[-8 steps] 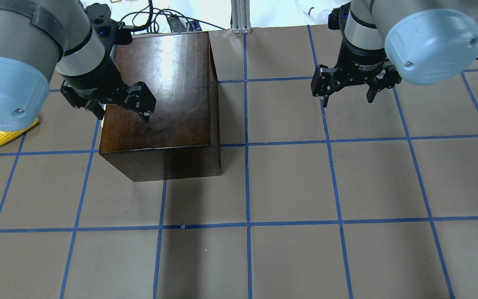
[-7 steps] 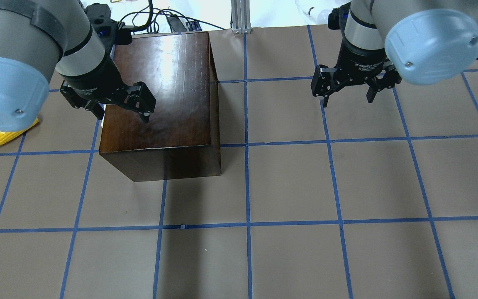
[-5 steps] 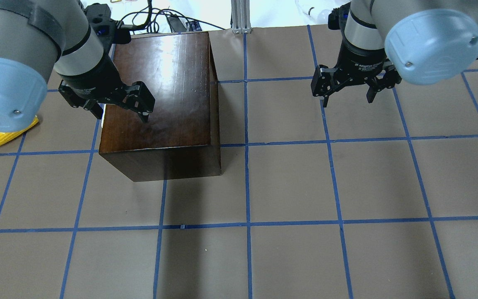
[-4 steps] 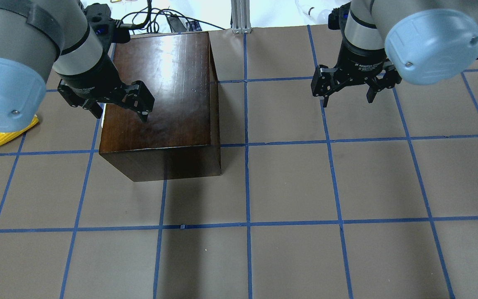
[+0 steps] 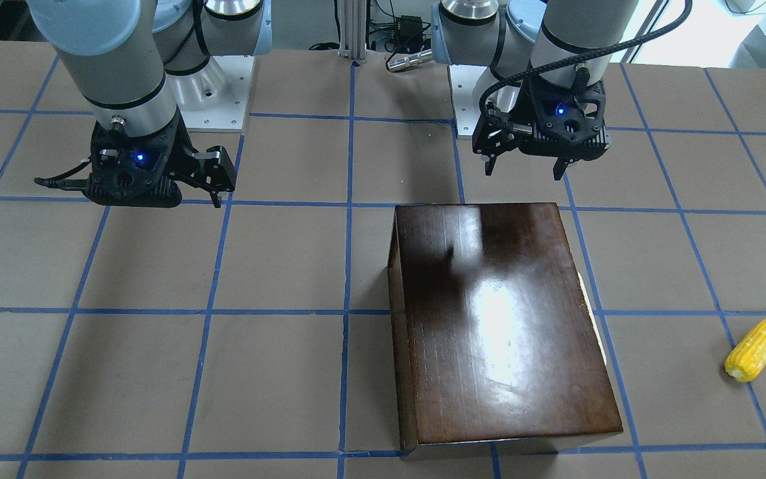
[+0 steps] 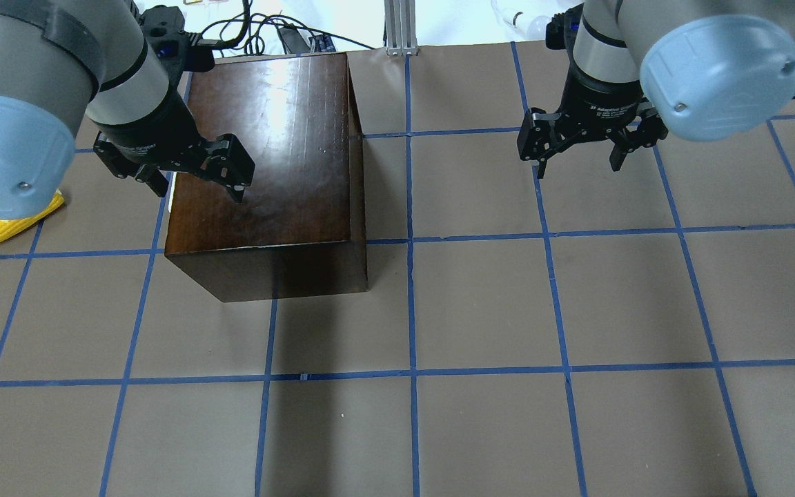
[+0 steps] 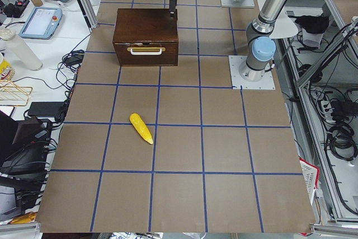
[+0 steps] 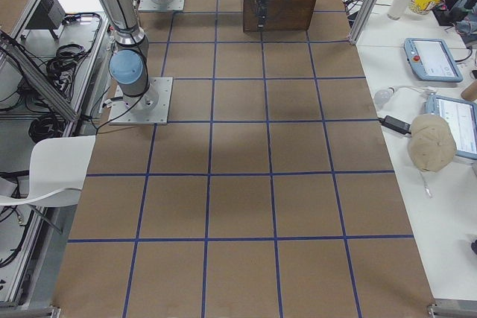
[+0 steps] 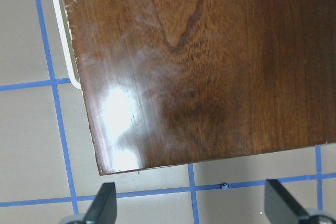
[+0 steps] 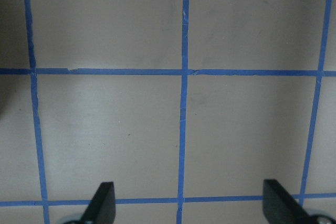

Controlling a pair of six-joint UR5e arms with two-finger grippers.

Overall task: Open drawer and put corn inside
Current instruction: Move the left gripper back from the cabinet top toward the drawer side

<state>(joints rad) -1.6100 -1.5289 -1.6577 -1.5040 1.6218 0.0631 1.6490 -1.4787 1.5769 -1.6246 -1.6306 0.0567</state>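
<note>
The dark-brown box [image 6: 266, 152] stands on the table at the far left; it also shows in the front view [image 5: 503, 319] and the left wrist view [image 9: 210, 66]. Its drawer [image 7: 146, 50] is closed, and its front with the pale handle [image 9: 60, 30] faces my left. The yellow corn [image 6: 14, 226] lies on the table left of the box, seen also in the front view [image 5: 755, 347] and the left side view [image 7: 141, 128]. My left gripper [image 6: 197, 186] is open and empty above the box's near-left top edge. My right gripper [image 6: 577, 166] is open and empty over bare table.
The brown table [image 6: 480, 310] is marked with a blue tape grid. Cables [image 6: 259, 34] and a metal post [image 6: 401, 27] lie beyond the far edge. The arm bases [image 5: 223, 86] stand at the robot side.
My left gripper has stayed almost still above the box top. The right gripper, box and corn have not moved.
</note>
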